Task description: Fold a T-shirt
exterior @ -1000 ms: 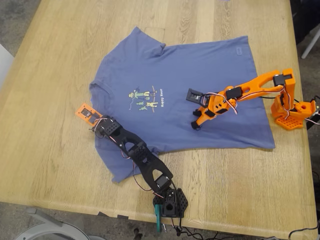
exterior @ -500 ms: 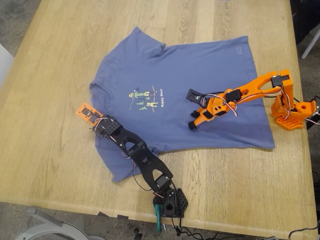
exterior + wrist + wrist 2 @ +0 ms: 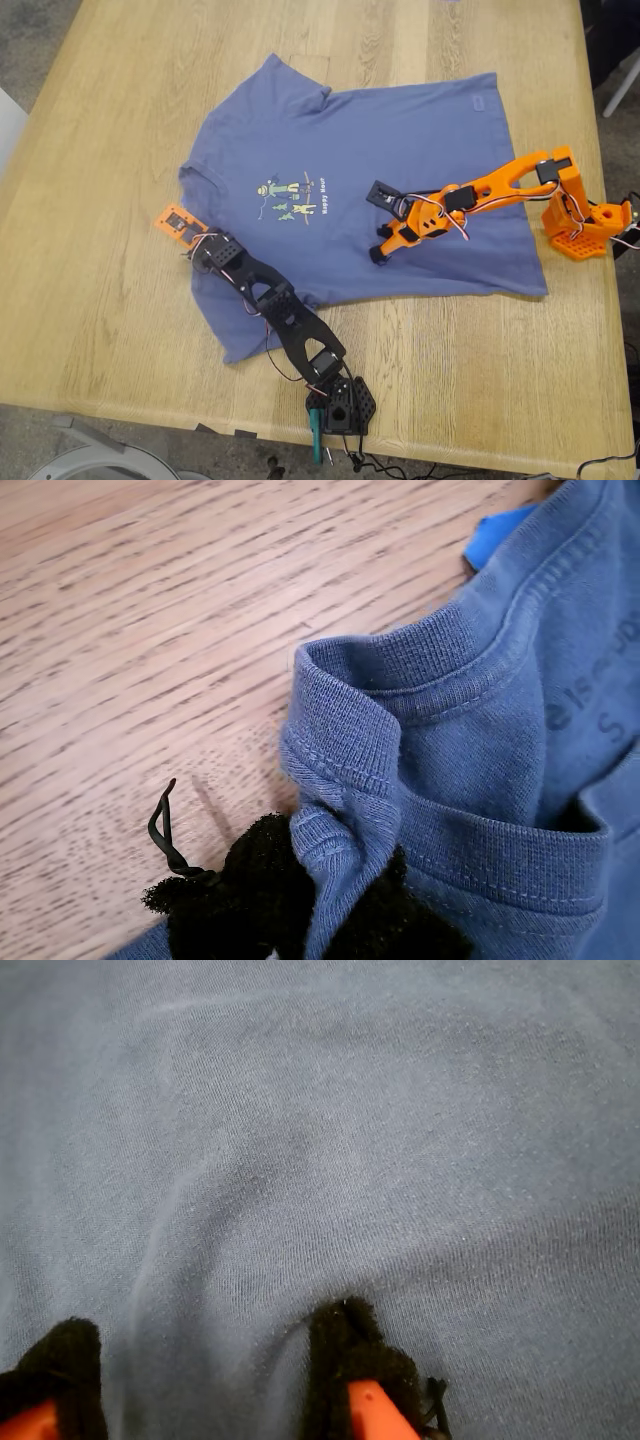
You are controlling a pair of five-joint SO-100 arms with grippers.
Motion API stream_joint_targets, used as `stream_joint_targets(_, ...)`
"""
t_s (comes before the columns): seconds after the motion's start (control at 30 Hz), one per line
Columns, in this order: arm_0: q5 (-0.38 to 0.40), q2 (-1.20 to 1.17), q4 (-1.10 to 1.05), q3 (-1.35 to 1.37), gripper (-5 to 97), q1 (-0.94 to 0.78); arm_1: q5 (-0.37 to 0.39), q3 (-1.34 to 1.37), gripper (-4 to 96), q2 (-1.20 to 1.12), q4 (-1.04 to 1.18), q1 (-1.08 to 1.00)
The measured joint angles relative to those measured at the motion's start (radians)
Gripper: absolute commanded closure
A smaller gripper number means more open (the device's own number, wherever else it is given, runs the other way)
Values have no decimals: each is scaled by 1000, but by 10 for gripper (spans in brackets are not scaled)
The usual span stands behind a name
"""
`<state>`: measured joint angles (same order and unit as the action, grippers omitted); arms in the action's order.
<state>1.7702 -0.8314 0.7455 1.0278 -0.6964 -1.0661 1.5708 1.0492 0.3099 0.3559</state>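
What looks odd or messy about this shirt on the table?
The T-shirt lies mostly flat, but its ribbed collar is bunched and buckled where my first pincer pinches it. A small bright-blue scrap also peeks out beside the shirt on the wooden table.

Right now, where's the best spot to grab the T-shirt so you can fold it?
Probably the ribbed collar of the T-shirt: it stands up in a thick doubled ridge, so pads can pinch across it from the table side. My first gripper already has it there. The flat middle offers no edge.
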Motion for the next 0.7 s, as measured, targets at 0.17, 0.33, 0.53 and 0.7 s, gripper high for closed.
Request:
stream_joint_targets(0.17,0,-9,20,0,918,23,0,-112,585,-43,143,8)
stream_joint_targets(0.33,0,-23,37,0,918,44,0,-245,585,-106,281,20)
stream_joint_targets(0.53,0,-41,37,21,918,54,-8,-486,600,-233,480,35)
stream_joint_targets(0.7,0,-67,37,58,918,63,-15,-637,655,-321,611,41)
